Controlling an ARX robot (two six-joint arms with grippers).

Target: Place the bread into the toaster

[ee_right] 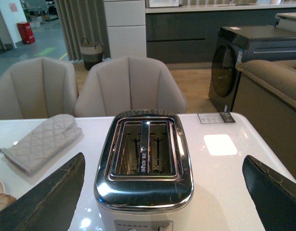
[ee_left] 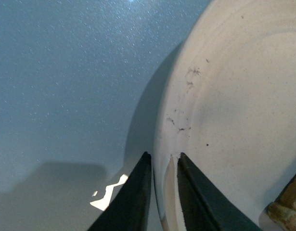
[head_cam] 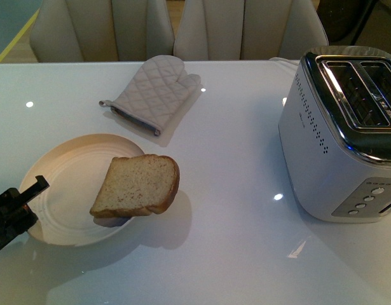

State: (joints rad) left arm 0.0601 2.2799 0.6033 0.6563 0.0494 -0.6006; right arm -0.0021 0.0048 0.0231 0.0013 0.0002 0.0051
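My left hand [head_cam: 16, 198] is at the near left rim of the plate [head_cam: 61, 184]. Its two fingers [ee_left: 138, 192] are drawn almost together, with only a thin sliver of the rim showing between them. One finger lies outside the plate over the desk [head_cam: 233, 190] and the other lies over the plate's inner face, so I have the rim pinched.

My right hand [ee_right: 163, 158] is spread wide and holds nothing. In its wrist view one dark finger shows on each side of the toaster [head_cam: 335, 146], apart from it, and the hand looks down on the chrome top. The front view does not show this hand.

The plate lies flat on the desk towards my left, cream-coloured, with a few dark crumbs on its face. The bread [head_cam: 137, 185] sits at the plate's right edge, well away from my left hand. It is tilted, with its rounded crust raised and reaching past the rim over the desk, and a shadow lies under it.

The toaster stands upright at the far right of the desk, well apart from the plate. Both its slots are open and have nothing in them.

A quilted oven mitt [head_cam: 154, 92] lies flat on the desk beyond the plate.
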